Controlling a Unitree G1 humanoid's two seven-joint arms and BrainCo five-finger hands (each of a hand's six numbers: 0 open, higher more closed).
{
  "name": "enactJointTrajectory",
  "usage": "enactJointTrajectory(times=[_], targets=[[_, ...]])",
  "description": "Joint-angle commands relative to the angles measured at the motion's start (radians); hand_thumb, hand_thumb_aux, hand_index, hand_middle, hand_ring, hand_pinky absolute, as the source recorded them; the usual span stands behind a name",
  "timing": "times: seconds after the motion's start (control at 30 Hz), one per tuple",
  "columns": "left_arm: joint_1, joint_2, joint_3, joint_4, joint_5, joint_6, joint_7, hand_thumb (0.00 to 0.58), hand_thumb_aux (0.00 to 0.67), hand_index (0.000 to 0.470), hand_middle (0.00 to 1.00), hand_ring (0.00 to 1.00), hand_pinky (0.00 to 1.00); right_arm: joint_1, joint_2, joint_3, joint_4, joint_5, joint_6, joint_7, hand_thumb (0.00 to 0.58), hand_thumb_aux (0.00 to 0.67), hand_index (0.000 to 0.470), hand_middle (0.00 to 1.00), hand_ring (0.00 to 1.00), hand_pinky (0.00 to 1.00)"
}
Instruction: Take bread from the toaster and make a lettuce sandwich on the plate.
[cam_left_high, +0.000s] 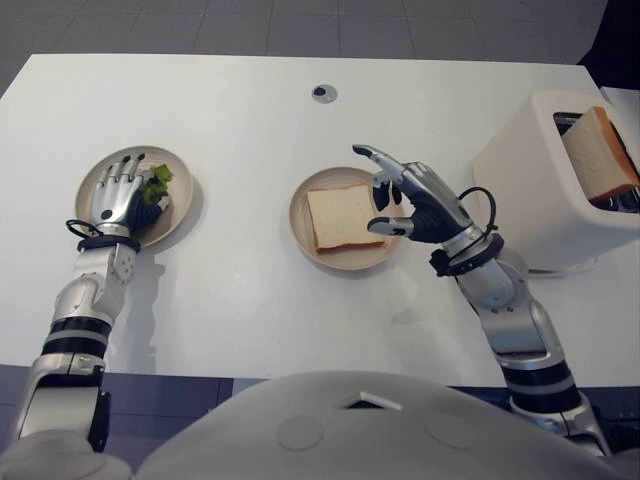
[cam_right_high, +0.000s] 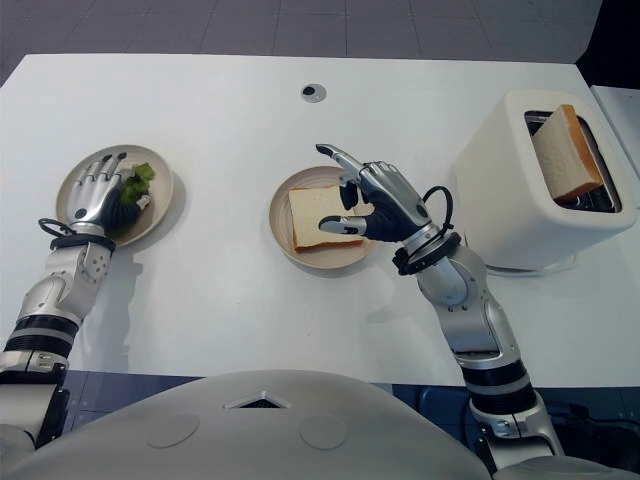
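Left eye view: the left hand's (cam_left_high: 118, 195) fingers lie stretched, slightly spread, beside the lettuce (cam_left_high: 160, 183) on the plate (cam_left_high: 181, 216) near the table's (cam_left_high: 250, 110) left edge. The right hand (cam_left_high: 415, 200), loosely open and empty, hovers over the centre plate's (cam_left_high: 298, 215) right rim beside the bread slice (cam_left_high: 340, 217). Another slice (cam_left_high: 598, 155) stands in the toaster (cam_left_high: 530, 190) at the right edge.
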Motion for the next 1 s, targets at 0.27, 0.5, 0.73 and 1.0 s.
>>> enactJointTrajectory(times=[0.27,0.5,0.73,1.0], targets=[[0.052,-0.024,0.011,-0.244,-0.115,-0.036,0.023,0.58,0.67,0.47,0.0,0.0,0.0,-0.002,0.019,-0.01,0.02,0.007,-0.009,-0.005,0.0,0.0,0.0,0.67,0.67,0.67],[-0.014,-0.206,-0.112,-0.347,-0.283,-0.245,-0.022,0.58,0.67,0.47,0.0,0.0,0.0,-0.024,0.045,-0.067,0.018,0.028,-0.003,-0.047,0.0,0.0,0.0,0.67,0.67,0.67],[-0.223,-0.41,-0.36,0.006,-0.192,-0.395,0.009,0.58,0.67,0.47,0.0,0.0,0.0,-0.015,0.042,-0.179,0.01,0.076,-0.011,-0.077,0.0,0.0,0.0,0.67,0.67,0.67],[-0.322,-0.559,-0.488,0.164,-0.148,-0.477,0.083,0.58,0.67,0.47,0.0,0.0,0.0,0.009,0.03,-0.293,0.039,0.108,-0.022,-0.095,0.0,0.0,0.0,0.67,0.67,0.67]])
